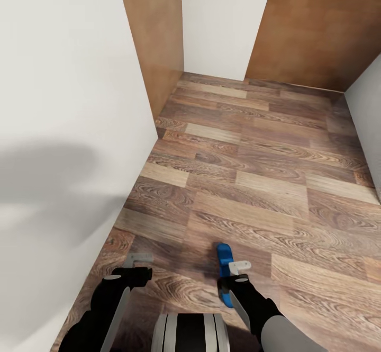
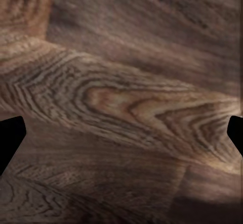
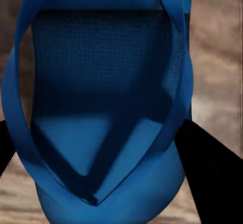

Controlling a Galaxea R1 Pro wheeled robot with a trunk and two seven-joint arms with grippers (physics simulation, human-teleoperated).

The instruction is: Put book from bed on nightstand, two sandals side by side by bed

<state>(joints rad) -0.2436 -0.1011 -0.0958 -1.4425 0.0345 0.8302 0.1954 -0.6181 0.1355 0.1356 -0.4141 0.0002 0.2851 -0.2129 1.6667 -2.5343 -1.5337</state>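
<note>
- Bright blue flat flip-flop sandal (image 1: 225, 272) sat between your right claw's (image 1: 236, 273) dark fingers (image 3: 210, 173), clamped, above the wood-plank floor (image 1: 254, 172).
- Your left claw (image 1: 136, 268) hung spread wide, holding nothing.

White wall (image 1: 63, 103) runs along the left; brown panels (image 1: 317, 24) flank a white strip (image 1: 225, 18) ahead

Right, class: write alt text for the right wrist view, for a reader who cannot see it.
A bright blue sandal seen close up, straps meeting in a V, with the right gripper's dark fingers on either side of it. Wood-plank floor shows behind it.
</note>
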